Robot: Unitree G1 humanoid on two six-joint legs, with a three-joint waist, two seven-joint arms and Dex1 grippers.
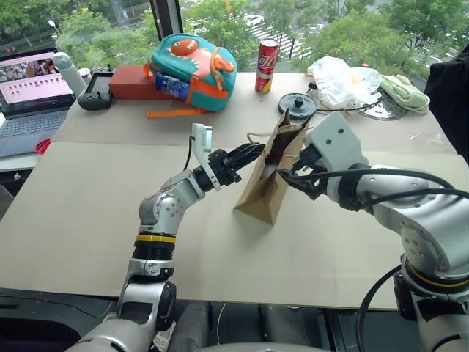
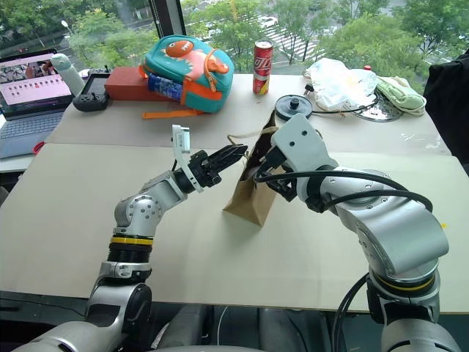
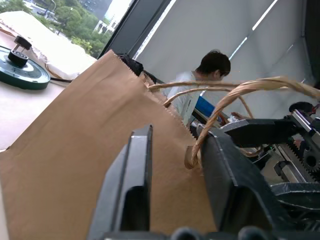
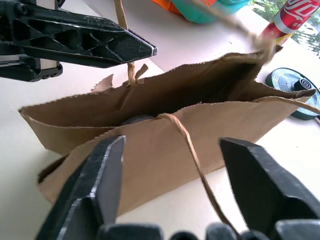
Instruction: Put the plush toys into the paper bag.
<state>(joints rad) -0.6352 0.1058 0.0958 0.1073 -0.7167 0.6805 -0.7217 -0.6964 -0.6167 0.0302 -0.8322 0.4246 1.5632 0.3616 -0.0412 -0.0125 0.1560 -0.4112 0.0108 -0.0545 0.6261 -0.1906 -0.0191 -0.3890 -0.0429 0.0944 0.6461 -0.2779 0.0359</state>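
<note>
Grey toy [image 4: 136, 120] inside paper bag [image 4: 165, 150]

Tan table [image 1: 110, 242], seam running across. Brown paper bag [image 1: 270, 192] standing mid-table. Along far edge: open laptop [image 1: 29, 103], black controller [image 1: 95, 94], red box [image 1: 132, 82], teal-orange fish backpack [image 1: 192, 70], red soda can [image 1: 267, 66], black round disc [image 1: 297, 105], white plastic bag [image 1: 343, 81], green cloth [image 1: 404, 92].

The brown kraft paper bag [image 1: 267, 183] is seen standing upright and slightly tilted on the pale tabletop, its serrated mouth spread open and its tan twisted-cord handles [image 4: 192, 155] hanging loose over the rim, while a rounded grey shape [image 4: 136, 119], too hidden to be identified, is glimpsed inside.
</note>
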